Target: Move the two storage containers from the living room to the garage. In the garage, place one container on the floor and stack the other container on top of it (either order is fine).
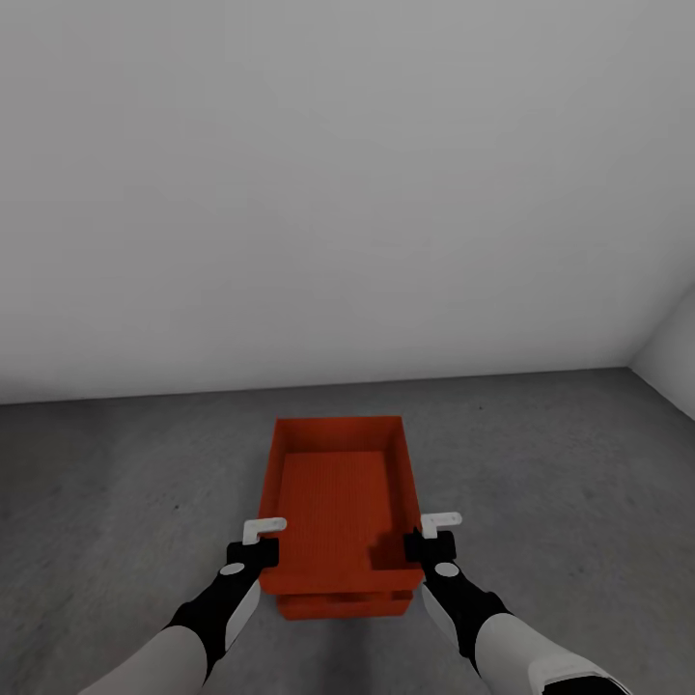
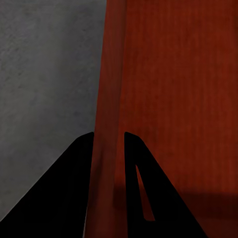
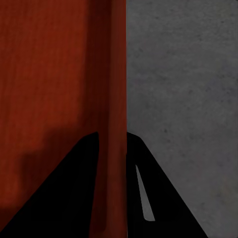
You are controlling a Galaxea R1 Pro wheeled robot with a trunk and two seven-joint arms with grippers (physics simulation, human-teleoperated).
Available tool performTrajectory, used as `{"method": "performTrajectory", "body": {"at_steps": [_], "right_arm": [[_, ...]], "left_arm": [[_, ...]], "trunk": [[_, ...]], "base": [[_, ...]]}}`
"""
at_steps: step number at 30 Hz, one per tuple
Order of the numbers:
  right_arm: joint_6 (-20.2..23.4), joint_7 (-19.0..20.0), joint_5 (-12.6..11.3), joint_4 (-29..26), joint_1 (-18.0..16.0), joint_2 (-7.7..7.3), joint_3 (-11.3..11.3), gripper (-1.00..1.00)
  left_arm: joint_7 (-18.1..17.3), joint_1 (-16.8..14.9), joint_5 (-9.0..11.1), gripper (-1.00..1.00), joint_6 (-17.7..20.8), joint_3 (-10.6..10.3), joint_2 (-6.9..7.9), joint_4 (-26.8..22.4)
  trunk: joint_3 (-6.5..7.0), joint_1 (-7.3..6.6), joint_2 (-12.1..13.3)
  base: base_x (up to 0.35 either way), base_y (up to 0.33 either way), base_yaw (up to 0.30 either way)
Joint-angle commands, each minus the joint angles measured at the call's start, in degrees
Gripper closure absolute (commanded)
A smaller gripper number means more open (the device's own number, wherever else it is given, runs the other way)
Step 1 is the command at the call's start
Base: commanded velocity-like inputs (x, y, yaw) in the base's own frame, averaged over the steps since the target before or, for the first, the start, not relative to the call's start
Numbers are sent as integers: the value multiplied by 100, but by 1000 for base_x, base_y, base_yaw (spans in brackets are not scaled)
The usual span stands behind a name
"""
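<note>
An orange-red storage container hangs lengthwise in front of me over the dark grey concrete floor. My left gripper is shut on its left wall near the front corner, and my right gripper is shut on its right wall. Directly beneath it the second container shows as a narrow orange strip at the near end; whether the two touch I cannot tell. In the left wrist view the thin wall runs between the left gripper fingers. The right gripper pinches the wall the same way.
A plain white wall stands a short way beyond the containers. A second white wall meets it at the far right corner. Bare concrete stretches on both sides of the containers.
</note>
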Motion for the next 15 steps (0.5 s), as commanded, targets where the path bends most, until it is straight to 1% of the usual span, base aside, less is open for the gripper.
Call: {"method": "performTrajectory", "body": {"at_steps": [1, 15], "right_arm": [[-15, -72, 97, -24, -9, -8, -128, 100], [-15, -72, 97, -25, -9, -10, -128, 100]], "left_arm": [[350, 1, 9, 100, -5, 44, 4, 14], [350, 1, 9, 100, -6, 44, 4, 15]], "trunk": [[-22, 22, -44], [-274, 329, -605]], "base": [[0, 0, 0], [0, 0, 0]]}}
